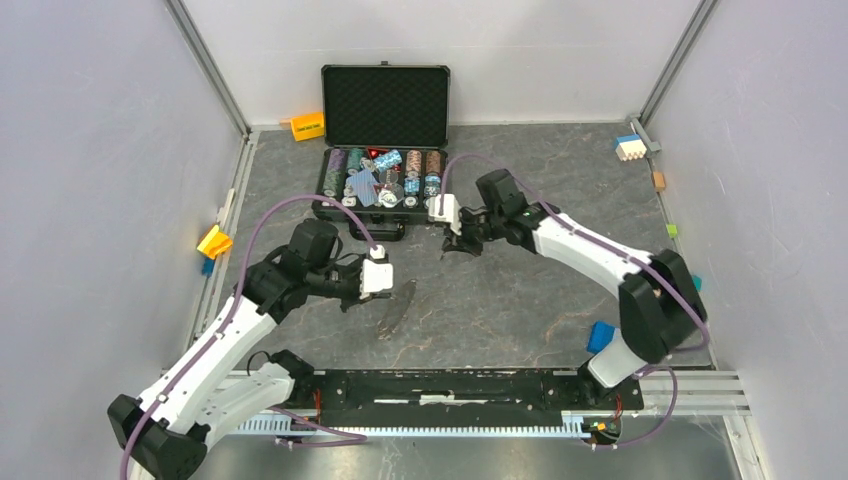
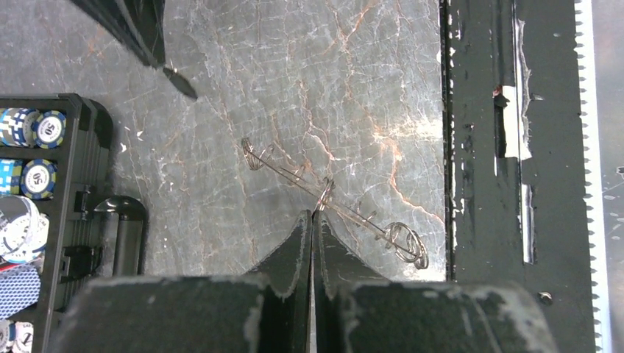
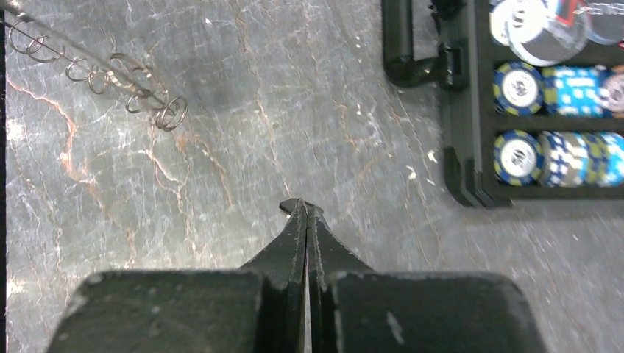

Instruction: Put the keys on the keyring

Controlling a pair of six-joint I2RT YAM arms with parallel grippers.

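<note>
Left tool (image 2: 314,215) pinches the keyring (image 2: 324,193); right tool (image 3: 305,209) closed.

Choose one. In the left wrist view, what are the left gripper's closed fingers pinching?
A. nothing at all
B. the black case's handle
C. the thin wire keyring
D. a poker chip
C: the left gripper is shut on the keyring near its middle, and the wire runs out to either side of the tips.

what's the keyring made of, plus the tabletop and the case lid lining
Keyring: thin bare metal wire, silvery with glints, bent into small loops. Tabletop: grey stone-look surface with white and rust veins, possibly a printed sheet. Case lid lining: black foam, by its dimpled matte texture.
</note>
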